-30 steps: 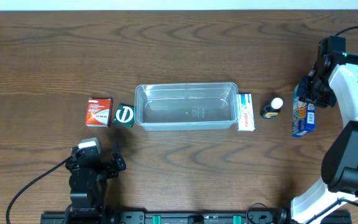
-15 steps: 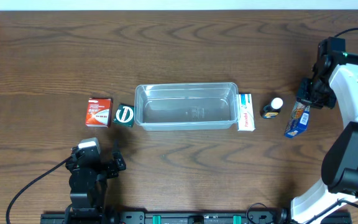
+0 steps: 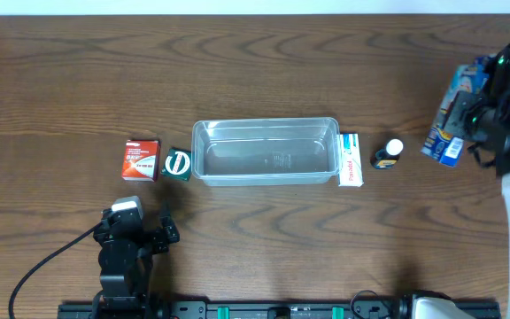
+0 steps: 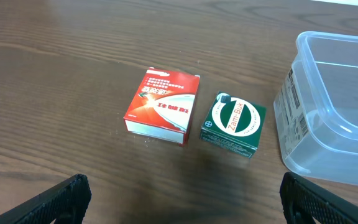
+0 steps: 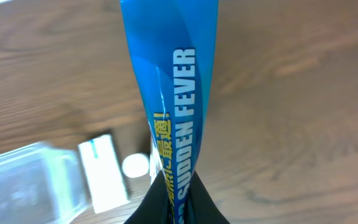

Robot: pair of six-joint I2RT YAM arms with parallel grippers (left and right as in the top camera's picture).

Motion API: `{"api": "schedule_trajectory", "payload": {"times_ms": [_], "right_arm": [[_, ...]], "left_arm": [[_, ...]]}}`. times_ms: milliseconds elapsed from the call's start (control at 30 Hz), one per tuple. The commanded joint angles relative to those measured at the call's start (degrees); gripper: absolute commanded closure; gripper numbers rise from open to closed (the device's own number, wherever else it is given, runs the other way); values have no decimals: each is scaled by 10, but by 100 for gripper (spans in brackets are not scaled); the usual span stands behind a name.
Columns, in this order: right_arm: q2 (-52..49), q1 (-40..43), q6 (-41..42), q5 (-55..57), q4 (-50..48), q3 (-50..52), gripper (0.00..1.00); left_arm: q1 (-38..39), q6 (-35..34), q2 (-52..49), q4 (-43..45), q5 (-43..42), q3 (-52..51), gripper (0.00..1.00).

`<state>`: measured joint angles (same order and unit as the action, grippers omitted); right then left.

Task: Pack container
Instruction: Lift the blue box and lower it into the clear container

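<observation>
Overhead: dark wood-grain table (image 3: 255, 71), pale strip (image 3: 255, 5) along far edge. Container (image 3: 237, 159) at centre, open side up, long axis left to right. Left gripper (image 4: 191, 202) spread wide, empty; right gripper (image 5: 178, 202) clamped on blue packet (image 5: 173, 93), far right.

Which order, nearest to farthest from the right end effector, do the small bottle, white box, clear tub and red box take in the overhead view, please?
Measured from the right end effector, shut on the blue packet:
1. small bottle, just to its left.
2. white box, beside the tub's right end.
3. clear tub, mid-table.
4. red box, far left.
</observation>
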<state>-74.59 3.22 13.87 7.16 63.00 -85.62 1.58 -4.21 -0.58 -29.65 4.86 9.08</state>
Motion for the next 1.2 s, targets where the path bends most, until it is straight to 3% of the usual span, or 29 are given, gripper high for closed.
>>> {"api": "schedule_trajectory", "payload": {"times_ms": [0,133,400,567,833,1167], "right_arm": [[12,-59,19,-17,-9,-7,95],[3,-141,-25,-51,-38,-6,97],[-62,-299,-283,-62,-117,-6,93],[-118,-370,-380,-58,-158,-6,82],[-217,-396,-518,15,-177,-6,87],[-271,-396,-677,55,-188,-6,78]], "left_arm": [[-3,5,3,0,1,-4,2],[-3,5,3,0,1,-4,2],[-3,5,3,0,1,-4,2],[-3,5,3,0,1,-4,2],[-3,5,3,0,1,-4,2],[-3,5,3,0,1,-4,2]]}}
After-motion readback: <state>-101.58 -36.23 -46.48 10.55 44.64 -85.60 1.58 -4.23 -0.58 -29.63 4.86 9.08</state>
